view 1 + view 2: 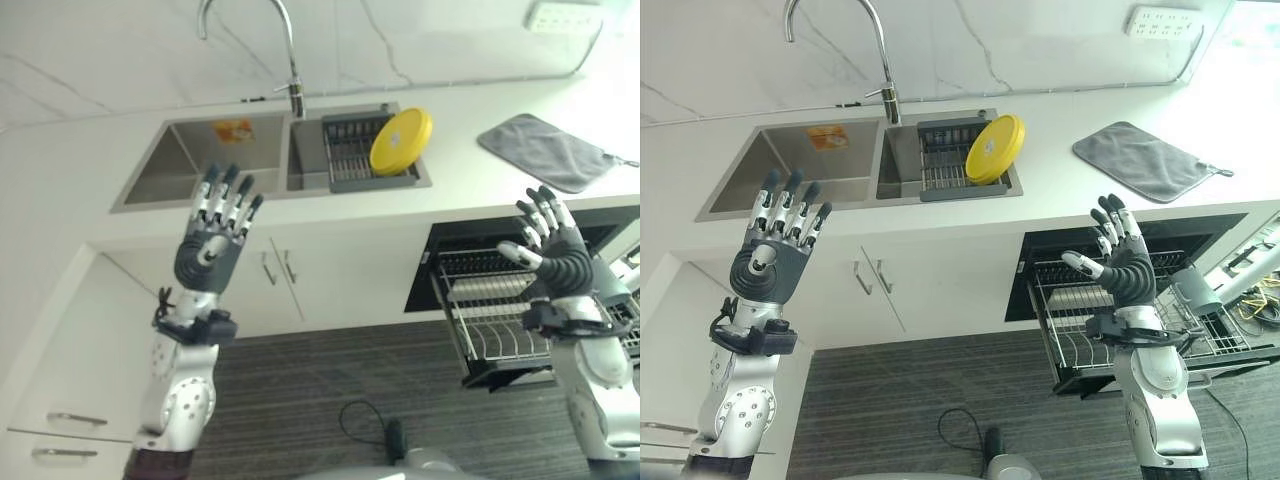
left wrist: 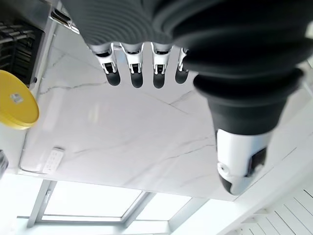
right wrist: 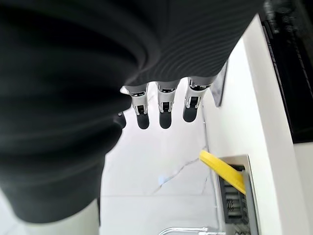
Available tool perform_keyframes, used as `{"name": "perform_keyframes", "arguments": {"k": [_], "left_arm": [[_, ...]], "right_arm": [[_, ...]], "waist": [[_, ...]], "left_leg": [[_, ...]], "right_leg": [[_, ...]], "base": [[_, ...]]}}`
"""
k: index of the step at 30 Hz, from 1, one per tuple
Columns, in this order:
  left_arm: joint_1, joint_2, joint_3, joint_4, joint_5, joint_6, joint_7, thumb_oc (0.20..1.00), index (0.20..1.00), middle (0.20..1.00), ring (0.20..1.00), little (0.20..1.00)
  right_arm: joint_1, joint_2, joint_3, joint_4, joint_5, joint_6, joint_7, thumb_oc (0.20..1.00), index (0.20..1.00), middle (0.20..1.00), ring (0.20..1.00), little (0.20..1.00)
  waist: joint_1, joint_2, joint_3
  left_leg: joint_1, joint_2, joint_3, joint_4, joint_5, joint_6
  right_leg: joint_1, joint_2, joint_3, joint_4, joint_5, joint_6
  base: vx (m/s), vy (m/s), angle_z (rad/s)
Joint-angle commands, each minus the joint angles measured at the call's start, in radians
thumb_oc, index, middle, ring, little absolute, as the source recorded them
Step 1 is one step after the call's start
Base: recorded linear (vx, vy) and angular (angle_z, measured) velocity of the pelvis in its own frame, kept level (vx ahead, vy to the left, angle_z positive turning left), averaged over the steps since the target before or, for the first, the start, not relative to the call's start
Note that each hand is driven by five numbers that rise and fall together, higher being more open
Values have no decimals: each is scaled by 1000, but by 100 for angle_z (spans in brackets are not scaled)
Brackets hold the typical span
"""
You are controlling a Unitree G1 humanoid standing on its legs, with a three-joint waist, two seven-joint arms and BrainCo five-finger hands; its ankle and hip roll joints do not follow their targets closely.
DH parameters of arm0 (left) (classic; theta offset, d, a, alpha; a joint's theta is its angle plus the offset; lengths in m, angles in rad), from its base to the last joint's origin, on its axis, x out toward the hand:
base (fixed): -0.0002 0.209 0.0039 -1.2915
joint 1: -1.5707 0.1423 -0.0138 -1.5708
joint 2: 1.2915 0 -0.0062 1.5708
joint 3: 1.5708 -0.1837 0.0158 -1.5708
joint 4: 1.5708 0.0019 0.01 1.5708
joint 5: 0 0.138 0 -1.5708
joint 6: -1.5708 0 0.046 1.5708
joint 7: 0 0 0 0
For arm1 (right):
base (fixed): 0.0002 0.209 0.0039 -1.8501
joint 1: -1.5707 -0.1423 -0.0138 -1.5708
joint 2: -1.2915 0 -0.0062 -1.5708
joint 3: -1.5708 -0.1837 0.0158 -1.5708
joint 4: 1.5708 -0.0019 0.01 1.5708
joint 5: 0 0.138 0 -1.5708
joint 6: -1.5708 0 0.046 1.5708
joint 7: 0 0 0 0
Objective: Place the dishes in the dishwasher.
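Note:
A yellow plate [image 1: 401, 141] leans upright in a dark dish rack [image 1: 350, 152] in the right basin of the sink [image 1: 190, 160]; the plate [image 2: 17, 100] shows too in the left wrist view, and its edge [image 3: 222, 171] in the right wrist view. The dishwasher's wire rack [image 1: 1080, 315] stands pulled out under the counter at the right. My left hand [image 1: 212, 245] is raised in front of the sink's left basin, fingers straight, holding nothing. My right hand [image 1: 553, 256] is raised over the pulled-out rack, fingers spread and empty.
A grey cloth [image 1: 545, 150] lies on the white counter at the right. A tall tap [image 1: 285, 50] rises behind the sink. White cabinet doors [image 1: 300, 275] sit below the sink, drawers [image 1: 60, 400] at the left. A wall socket [image 1: 1160, 22] is at the back.

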Motion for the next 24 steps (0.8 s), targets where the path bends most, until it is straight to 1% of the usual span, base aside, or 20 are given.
{"name": "perform_keyframes", "arguments": {"k": [1, 2, 3, 4, 5, 6, 7, 8, 9, 10, 11, 12, 13, 14, 16, 17, 19, 21, 24], "left_arm": [[-2, 63, 19, -40, -62, -28, -50, 1000, 1000, 1000, 1000, 1000], [3, 58, 18, -39, -68, -26, -56, 1000, 1000, 1000, 1000, 1000], [7, 52, 19, -40, -68, -24, -59, 1000, 1000, 1000, 1000, 1000], [23, 37, 22, -40, -54, -25, -56, 1000, 1000, 1000, 1000, 1000], [29, 32, 24, -35, -51, -25, -56, 1000, 1000, 1000, 1000, 1000], [39, 28, 31, -32, -52, -26, -67, 1000, 1000, 1000, 1000, 1000], [52, 27, 37, -34, -47, -27, -70, 1000, 1000, 1000, 1000, 1000], [65, 29, 39, -35, -48, -33, -74, 1000, 1000, 1000, 1000, 1000], [77, 30, 38, -34, -51, -40, -78, 1000, 1000, 1000, 1000, 1000], [87, 29, 37, -33, -48, -48, -74, 1000, 1000, 1000, 1000, 1000], [102, 26, 40, -35, -22, -55, -61, 1000, 1000, 1000, 1000, 1000], [106, 26, 39, -33, -1, -56, -50, 1000, 1000, 1000, 1000, 1000], [114, 27, 33, -13, 65, -71, -25, 1000, 1000, 1000, 1000, 1000], [120, 35, 33, -6, 84, -79, -16, 1000, 1000, 1000, 1000, 1000], [116, 45, 36, 0, 139, -82, 18, 1000, 1000, 1000, 1000, 1000], [106, 56, 40, 11, 140, -87, 15, 1000, 1000, 1000, 1000, 1000], [104, 63, 61, -5, 159, -65, 28, 1000, 1000, 1000, 1000, 1000], [69, 75, 60, 7, 195, -45, 49, 1000, 1000, 1000, 1000, 1000], [47, 80, 58, 7, 201, -28, 44, 1000, 1000, 1000, 1000, 1000]], "right_arm": [[-6, -11, -47, -64, -2, -28, 34, 1000, 1000, 1000, 1000, 1000], [-3, -19, -53, -62, 5, -28, 43, 1000, 1000, 1000, 1000, 1000], [-3, -26, -57, -60, 13, -28, 51, 1000, 1000, 1000, 1000, 1000], [1, -31, -60, -57, 24, -32, 70, 1000, 1000, 1000, 1000, 1000], [7, -27, -60, -56, 35, -28, 77, 1000, 1000, 1000, 1000, 1000], [8, -23, -62, -58, 38, -20, 74, 1000, 1000, 1000, 1000, 1000], [8, -24, -65, -59, 46, -9, 68, 1000, 1000, 1000, 1000, 1000], [6, -15, -62, -54, 43, -5, 65, 1000, 1000, 1000, 1000, 1000], [8, -11, -58, -52, 40, -7, 67, 1000, 1000, 1000, 1000, 1000], [11, -11, -57, -55, 35, -11, 73, 1000, 1000, 1000, 1000, 1000], [16, -16, -58, -67, 34, -16, 77, 1000, 1000, 1000, 1000, 1000], [15, -19, -56, -68, 29, -20, 76, 1000, 1000, 1000, 1000, 1000], [8, -29, -49, -67, 28, -33, 71, 1000, 1000, 1000, 1000, 1000], [4, -44, -49, -68, 45, -35, 67, 1000, 1000, 1000, 1000, 1000], [2, -48, -47, -73, 34, -39, 64, 1000, 1000, 1000, 1000, 1000], [6, -45, -51, -73, 34, -41, 70, 1000, 1000, 1000, 1000, 1000], [24, -31, -59, -94, 50, -31, 77, 1000, 1000, 1000, 1000, 1000], [34, -4, -61, -101, 156, 8, 95, 1000, 1000, 1000, 1000, 1000], [42, 8, -71, -97, 149, 40, 91, 1000, 1000, 1000, 1000, 1000]], "waist": [[0, -47, -50], [2, -52, -45], [3, -59, -40], [8, -67, -25], [14, -73, -13], [16, -74, -9], [20, -72, -4], [26, -63, -2], [32, -56, 2], [43, -50, 7], [67, -45, 16], [74, -45, 18], [91, -48, 23], [97, -49, 22], [102, -45, 21], [101, -45, 15], [109, -49, -4], [110, -67, -28], [113, -83, -41]], "left_leg": [[-33, -66, 8, 109, 5, 22], [-63, -46, -6, 199, 45, 2], [-94, -38, -22, 288, 61, -10], [-166, -36, -56, 444, 72, -15], [-216, -32, -67, 492, 74, -12], [-220, -35, -63, 450, 54, -2], [-207, -33, -47, 371, 34, 8], [-195, -28, -36, 268, 38, 8], [-188, -25, -33, 166, 65, 0], [-187, -27, -43, 50, 102, -8], [-243, -19, -97, 0, 160, -28], [-271, -18, -118, 0, 173, -33], [-317, -18, -137, 0, 196, -40], [-323, -20, -134, 0, 182, -33], [-321, -9, -109, 0, 186, -33], [-312, -13, -111, 0, 179, -28], [-287, -27, -110, 0, 163, -16], [-259, -51, -95, 0, 132, 5], [-244, -75, -102, 0, 109, 26]], "right_leg": [[-3, -40, 23, 1, -24, 25], [7, -35, 30, 1, -27, 10], [13, -34, 37, 1, -28, -2], [29, -31, 52, 1, -35, -24], [45, -32, 55, 1, -39, -29], [51, -30, 55, 1, -42, -24], [57, -29, 50, 1, -51, -18], [64, -24, 41, 1, -62, -11], [77, -20, 40, 1, -75, -5], [93, -15, 44, 1, -93, 0], [120, -5, 48, 1, -112, -2], [131, -3, 49, 1, -120, -4], [163, 1, 53, 1, -141, -7], [172, -1, 55, 1, -154, -7], [187, -16, 31, 1, -162, -2], [198, -25, 28, 1, -164, 6], [212, -46, 13, 1, -164, 21], [222, -75, -7, 1, -154, 44], [216, -96, -15, 18, -149, 61]], "base": [[159, -192, -1], [156, -205, 2], [195, -226, -7], [231, -180, -2], [249, -100, -4], [231, 15, -1], [229, 96, -3], [252, 138, -11], [291, 192, -6], [344, 229, -8], [320, 198, 0], [341, 194, -3], [273, 185, -6], [265, 215, -17], [220, 249, -43], [261, 275, -54], [280, 261, -34], [303, 266, -7], [174, 163, 28]]}}
